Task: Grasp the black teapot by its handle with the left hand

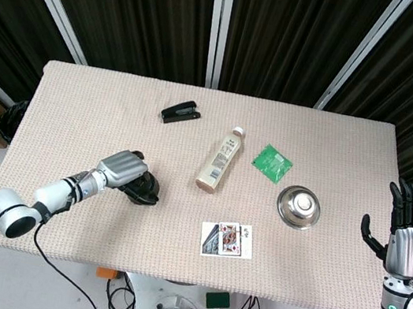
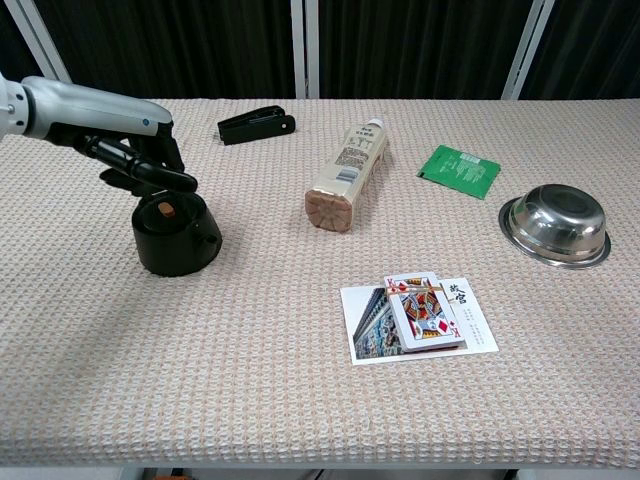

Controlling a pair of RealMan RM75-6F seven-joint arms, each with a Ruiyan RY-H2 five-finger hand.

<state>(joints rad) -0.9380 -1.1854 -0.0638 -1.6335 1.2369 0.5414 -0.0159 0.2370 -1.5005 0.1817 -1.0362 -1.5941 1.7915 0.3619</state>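
Note:
The black teapot [image 2: 172, 235] stands upright on the left part of the table, with a small brown knob on its lid; in the head view the teapot [image 1: 145, 190] is half covered. My left hand [image 2: 140, 160] sits low against the pot's back left, its dark fingers [image 2: 175, 181] reaching over the rim just above the lid. The handle is hidden under the fingers, so I cannot make out whether they grip it. From the head camera, the left hand [image 1: 122, 167] lies against the pot's left side. My right hand [image 1: 406, 238] hangs beyond the table's right edge, fingers spread, holding nothing.
A beige bottle [image 2: 347, 172] lies on its side mid-table. Playing cards on a photo card [image 2: 420, 313] lie in front of it. A steel bowl [image 2: 555, 224] and green packet [image 2: 459, 166] are to the right. A black stapler [image 2: 256, 125] lies at the back.

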